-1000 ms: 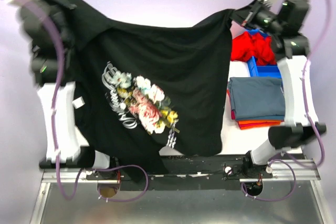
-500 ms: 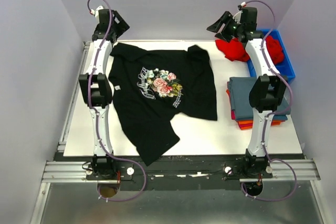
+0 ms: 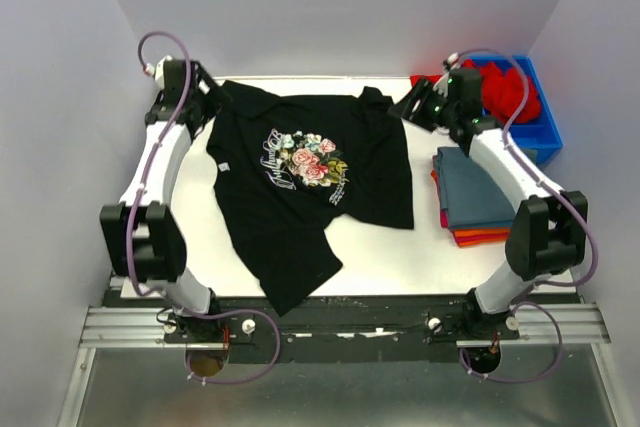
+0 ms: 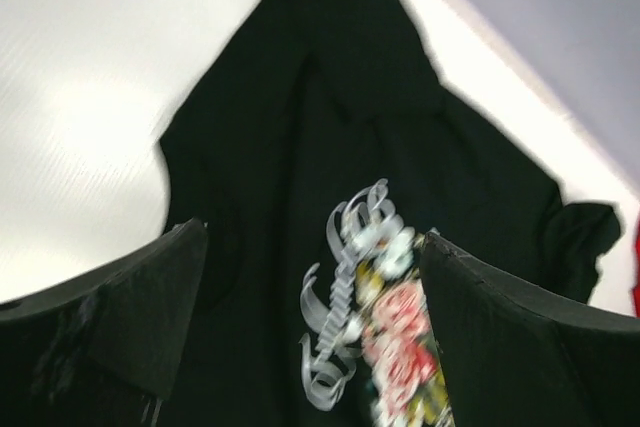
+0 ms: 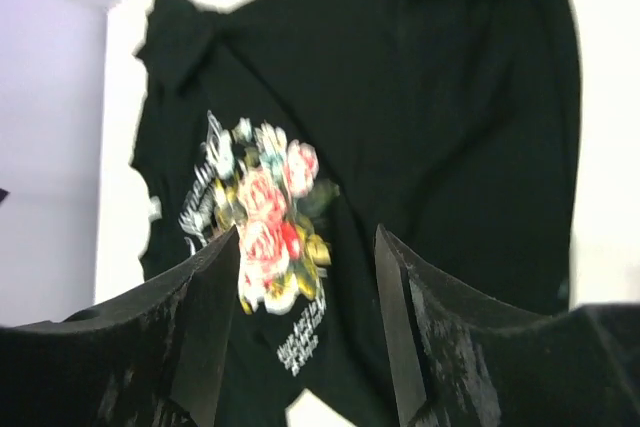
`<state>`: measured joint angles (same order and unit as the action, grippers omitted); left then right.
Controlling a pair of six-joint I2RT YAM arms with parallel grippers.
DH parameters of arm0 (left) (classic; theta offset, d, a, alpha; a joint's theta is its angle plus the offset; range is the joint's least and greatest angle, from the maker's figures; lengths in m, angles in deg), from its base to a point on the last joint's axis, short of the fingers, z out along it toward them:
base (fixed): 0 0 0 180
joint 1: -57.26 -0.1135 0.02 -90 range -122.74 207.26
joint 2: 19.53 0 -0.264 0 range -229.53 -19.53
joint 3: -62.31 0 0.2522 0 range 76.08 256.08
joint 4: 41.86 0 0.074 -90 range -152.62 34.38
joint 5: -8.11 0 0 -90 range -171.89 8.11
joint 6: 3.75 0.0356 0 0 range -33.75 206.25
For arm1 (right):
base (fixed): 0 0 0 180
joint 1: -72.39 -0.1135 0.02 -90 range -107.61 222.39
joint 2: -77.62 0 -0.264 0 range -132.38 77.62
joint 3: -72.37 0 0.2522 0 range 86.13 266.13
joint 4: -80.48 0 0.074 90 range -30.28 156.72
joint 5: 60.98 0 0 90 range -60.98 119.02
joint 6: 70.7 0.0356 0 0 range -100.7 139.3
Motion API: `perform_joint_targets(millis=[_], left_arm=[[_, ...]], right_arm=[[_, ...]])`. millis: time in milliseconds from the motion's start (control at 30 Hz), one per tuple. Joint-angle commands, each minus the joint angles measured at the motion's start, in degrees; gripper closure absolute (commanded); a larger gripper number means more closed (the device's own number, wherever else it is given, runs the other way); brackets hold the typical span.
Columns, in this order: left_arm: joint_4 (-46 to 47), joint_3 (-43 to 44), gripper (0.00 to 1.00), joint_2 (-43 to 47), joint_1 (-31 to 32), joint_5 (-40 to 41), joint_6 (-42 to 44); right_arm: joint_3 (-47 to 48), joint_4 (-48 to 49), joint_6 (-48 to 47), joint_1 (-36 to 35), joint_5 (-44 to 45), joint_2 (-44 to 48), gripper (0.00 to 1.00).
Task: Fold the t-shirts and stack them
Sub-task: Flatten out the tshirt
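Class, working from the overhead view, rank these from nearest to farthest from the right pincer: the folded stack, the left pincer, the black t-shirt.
1. The black t-shirt, its far right corner just beside the right pincer.
2. The folded stack, on the right, toward the near edge.
3. The left pincer, across the shirt at the far left.

Quick count: one blue bin (image 3: 548, 135), and one black t-shirt (image 3: 300, 212) spread out well left of it. Just in front of the bin there's one folded stack (image 3: 487, 192) showing three layers: slate-blue, red, orange. Inside the bin is some red cloth (image 3: 505, 92), can't tell how many pieces; outside it are a left arm (image 3: 158, 162) and a right arm (image 3: 505, 162), so two.
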<state>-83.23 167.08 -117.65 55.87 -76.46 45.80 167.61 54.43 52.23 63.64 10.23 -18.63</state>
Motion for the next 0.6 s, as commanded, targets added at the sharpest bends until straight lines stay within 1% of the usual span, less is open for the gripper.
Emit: perform_joint_targets(millis=[0, 33, 100, 133, 167, 267, 333, 400, 567], left_arm=[[0.18, -19.59, 0.01, 13.63, 0.77, 4.67, -3.14], [0.72, -23.46, 0.01, 16.97, 1.21, 5.98, -3.93], [1.51, -31.98, 0.01, 22.86, 1.21, 7.75, -5.6], [1.86, -35.33, 0.01, 25.59, 2.95, 8.71, -6.22], [1.95, -38.67, 0.02, 27.79, 2.97, 9.68, -6.66], [3.53, -45.98, 0.13, 32.55, 2.97, 12.4, -6.49], [4.94, -48.71, 0.17, 32.65, 2.97, 12.33, -6.14], [6.08, -49.69, 0.2, 30.64, 2.97, 11.1, -6.05], [8.45, -49.43, 0.25, 23.26, 2.97, 8.46, -5.78]], right_arm=[[-13.95, 8.5, 1.79, -6.43, 9.36, 8.34, 0.36], [-15.97, 8.69, 1.79, -8.37, 12.25, 9.84, 0.37], [-18.88, 8.52, 1.7, -10.92, 15.26, 12.74, 0.37], [-20.46, 8.34, 1.88, -11.54, 16.31, 13.79, 0.37], [-21.87, 7.99, 2.14, -11.9, 17.11, 15.11, 0.37], [-26.09, 5.88, 2.49, -12.16, 22.72, 18.1, 0.39], [-28.9, 5.61, 1.88, -12.25, 25.45, 20.39, 0.39], [-31.45, 5.53, 2.14, -12.25, 27.74, 22.5, 0.4], [-34.97, 7.1, 2.14, -12.25, 27.4, 25.58, 0.4]])
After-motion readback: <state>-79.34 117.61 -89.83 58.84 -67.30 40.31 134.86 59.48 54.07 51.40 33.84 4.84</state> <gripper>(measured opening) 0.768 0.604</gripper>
